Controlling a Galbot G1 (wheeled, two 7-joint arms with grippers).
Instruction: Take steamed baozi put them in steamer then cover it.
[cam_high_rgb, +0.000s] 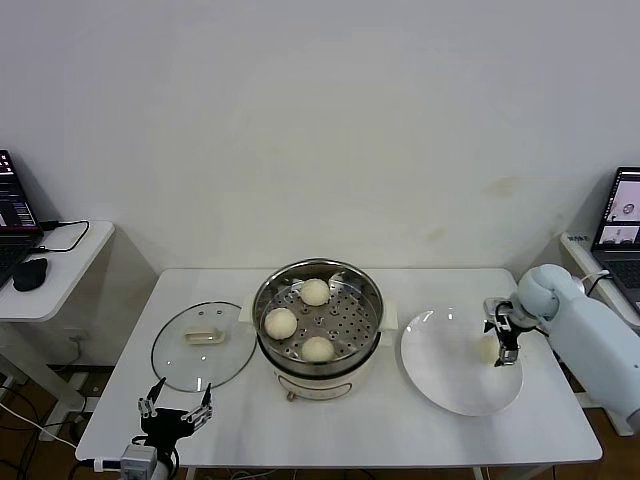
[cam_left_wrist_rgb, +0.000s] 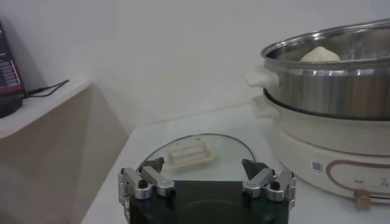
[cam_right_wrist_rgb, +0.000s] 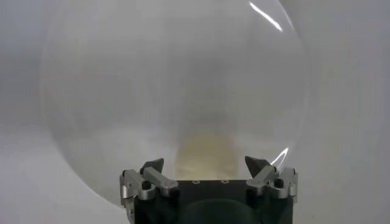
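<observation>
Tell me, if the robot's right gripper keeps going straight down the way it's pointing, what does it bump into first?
Probably the last baozi. The right gripper hangs open right above it, over the white plate. The bun sits between the fingers, though how far below is unclear.

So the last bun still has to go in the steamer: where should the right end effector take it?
Across its round sides, from straight above. The bun sits low on the flat plate with no handle, and the open right end effector hangs over it.
</observation>
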